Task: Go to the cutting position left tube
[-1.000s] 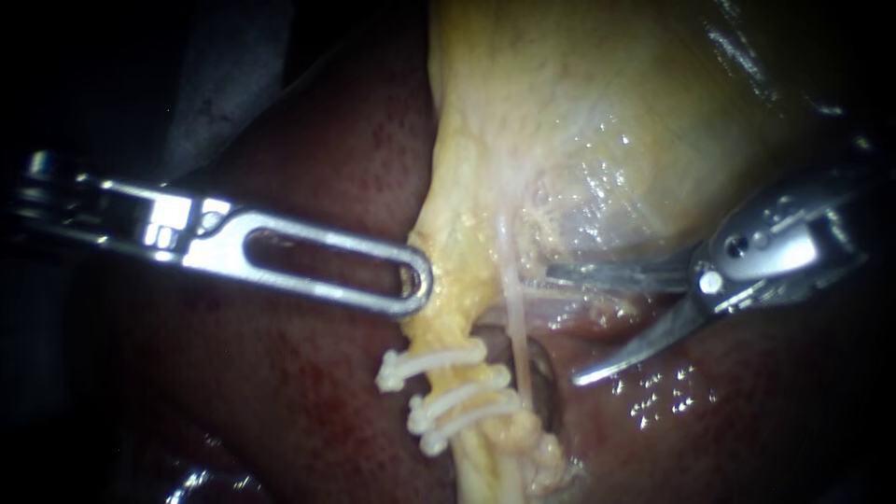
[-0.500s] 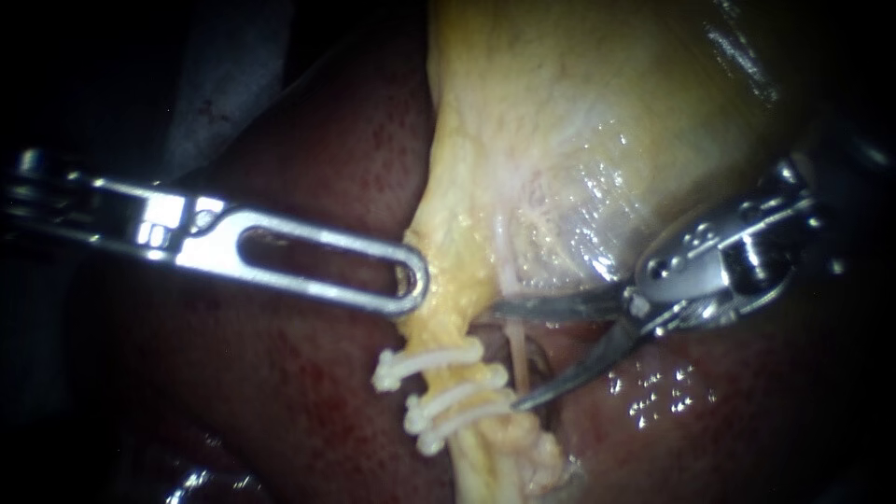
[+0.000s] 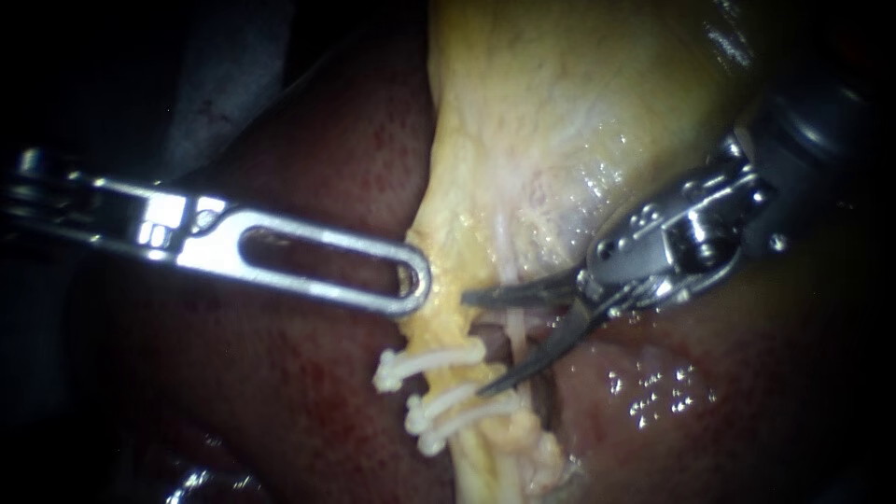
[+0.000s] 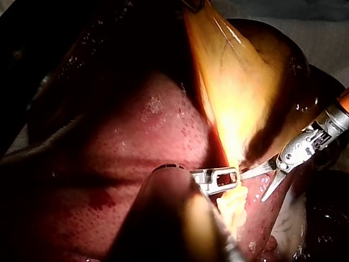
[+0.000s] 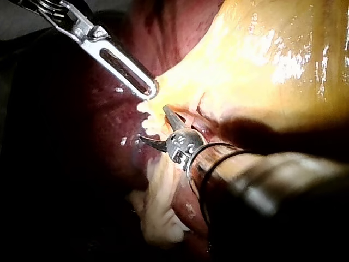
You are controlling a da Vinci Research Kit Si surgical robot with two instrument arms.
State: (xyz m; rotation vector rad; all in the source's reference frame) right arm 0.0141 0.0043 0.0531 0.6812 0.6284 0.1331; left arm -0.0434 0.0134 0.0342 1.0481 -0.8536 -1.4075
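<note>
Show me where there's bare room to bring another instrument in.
Free: the liver below the left instrument, beside the clips; also the liver below the right instrument. Crowded: the tube between its open jaws, just above the clips.

Close endoscope, wrist views, shared gallbladder

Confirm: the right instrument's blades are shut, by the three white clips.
Wrong. The right instrument's blades are open, a thin tube between them, by the three white clips; the endoscope view shows the gap.
</note>
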